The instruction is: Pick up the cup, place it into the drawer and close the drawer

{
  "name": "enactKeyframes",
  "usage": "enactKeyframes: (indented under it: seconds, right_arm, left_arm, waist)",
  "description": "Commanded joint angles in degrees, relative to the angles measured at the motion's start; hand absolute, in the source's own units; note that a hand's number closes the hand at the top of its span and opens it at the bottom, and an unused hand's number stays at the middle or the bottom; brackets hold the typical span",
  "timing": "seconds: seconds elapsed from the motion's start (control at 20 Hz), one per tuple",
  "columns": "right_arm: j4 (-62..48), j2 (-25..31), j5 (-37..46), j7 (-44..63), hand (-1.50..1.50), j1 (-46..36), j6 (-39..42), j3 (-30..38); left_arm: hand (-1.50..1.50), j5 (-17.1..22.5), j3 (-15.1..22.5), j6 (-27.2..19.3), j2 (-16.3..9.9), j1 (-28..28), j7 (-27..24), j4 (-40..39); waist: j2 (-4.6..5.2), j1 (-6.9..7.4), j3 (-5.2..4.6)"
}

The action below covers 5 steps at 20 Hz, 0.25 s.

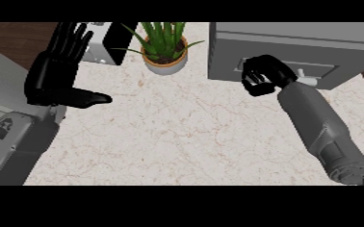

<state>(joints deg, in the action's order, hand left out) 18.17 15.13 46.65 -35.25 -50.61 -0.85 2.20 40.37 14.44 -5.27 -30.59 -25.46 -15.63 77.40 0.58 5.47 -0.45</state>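
A grey drawer unit (298, 38) stands at the back right of the counter, and its drawer front (323, 68) looks flush with the cabinet face. A small white handle (305, 74) pokes out beside my right hand (262, 74). That hand is against the drawer front with its fingers curled, and nothing shows inside them. No cup is visible anywhere. My left hand (53, 69) rests open at the left edge, fingers up and thumb pointing right.
A potted green plant (165, 53) stands at the back centre. Left of it is a white and black appliance (107, 43). My grey left forearm is at the lower left edge. Marble counter (177, 134) spreads between the arms.
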Motion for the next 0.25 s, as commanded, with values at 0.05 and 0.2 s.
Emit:
enactKeyframes:
  seconds: [0.05,0.2]
  right_arm:
    - [-2.77,4.3,-2.56,6.04,1.5,-5.54,-3.29,5.14]
    - [-3.38,5.14,-2.35,4.71,1.5,-5.54,-2.3,5.01]
  left_arm:
    - [-1.5,-1.01,1.29,1.28,1.01,2.34,-1.84,-0.28]
    - [-1.5,-0.08,0.52,1.39,0.7,1.27,-0.29,-0.45]
  waist:
    - [2.51,1.79,0.68]
    - [2.5,1.52,0.71]
